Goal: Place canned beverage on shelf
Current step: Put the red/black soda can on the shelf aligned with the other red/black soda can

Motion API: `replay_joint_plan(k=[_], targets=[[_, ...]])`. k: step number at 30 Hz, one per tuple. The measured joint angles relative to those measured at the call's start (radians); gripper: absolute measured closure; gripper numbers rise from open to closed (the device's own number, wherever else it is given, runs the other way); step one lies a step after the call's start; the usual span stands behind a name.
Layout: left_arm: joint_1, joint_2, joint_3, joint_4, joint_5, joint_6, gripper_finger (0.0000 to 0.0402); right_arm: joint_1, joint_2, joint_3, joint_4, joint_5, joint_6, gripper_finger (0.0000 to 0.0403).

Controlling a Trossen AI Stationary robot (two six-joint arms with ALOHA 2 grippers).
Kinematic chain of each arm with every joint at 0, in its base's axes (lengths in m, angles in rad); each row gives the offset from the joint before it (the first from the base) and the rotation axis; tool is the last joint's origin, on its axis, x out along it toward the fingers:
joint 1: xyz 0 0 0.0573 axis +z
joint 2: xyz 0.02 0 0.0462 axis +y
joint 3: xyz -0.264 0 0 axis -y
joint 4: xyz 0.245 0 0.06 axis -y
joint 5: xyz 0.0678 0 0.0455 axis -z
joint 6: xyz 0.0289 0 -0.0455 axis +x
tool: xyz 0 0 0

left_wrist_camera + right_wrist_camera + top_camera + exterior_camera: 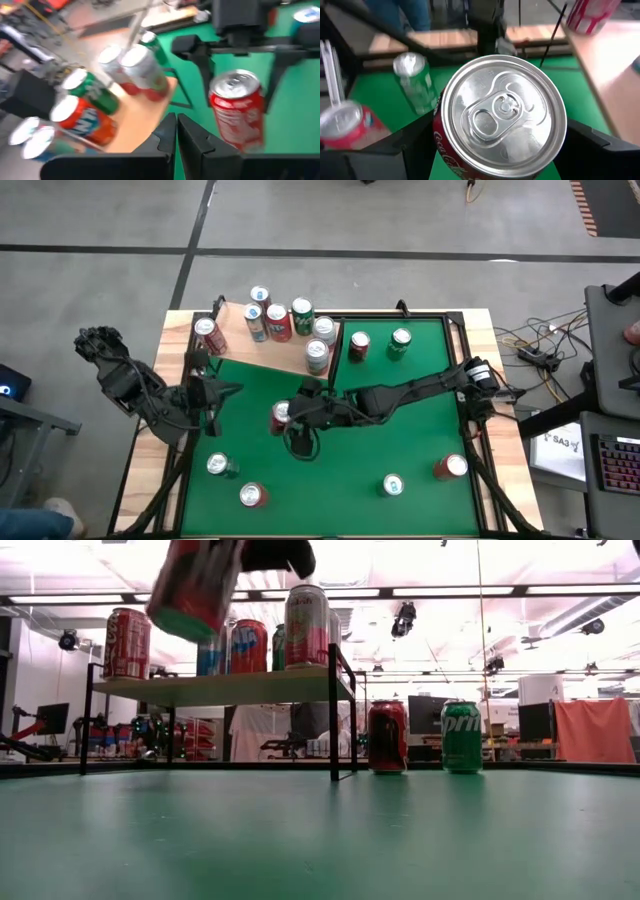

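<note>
The right gripper (283, 418) clasps a red can (281, 416) by its sides, lifted clear of the green table (400, 430) just in front of the shelf (270, 345), likely to clear its edge. The left gripper (212, 390), pinched shut and empty, waits beside the shelf.

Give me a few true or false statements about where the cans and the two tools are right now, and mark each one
1. The right tool holds a red can lifted off the table. True.
2. The left tool is open wide around a can. False: its fingers are shut together and hold nothing.
3. Several cans already stand on the shelf. True.
4. The held can sits upright in the low view. False: it hangs tilted there, above the green table.
5. A dark red can and a green can stand on the table beside the shelf. True.
</note>
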Motion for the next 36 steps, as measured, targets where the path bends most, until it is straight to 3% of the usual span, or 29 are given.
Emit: replay_joint_plan(k=[15,30,36], targets=[[0.0,-0.096,-0.144,0.037,-0.161,-0.009,0.0402,-0.101,0.005,0.207,-0.065,0.009,-0.119,0.0105],[0.001,-0.168,-0.133,0.053,-0.331,0.002,0.0402,-0.219,0.008,0.231,-0.02,0.001,-0.184,0.0105],[0.001,-0.174,-0.134,0.054,-0.356,0.002,0.0402,-0.233,0.076,0.248,0.056,0.002,-0.217,0.0105]])
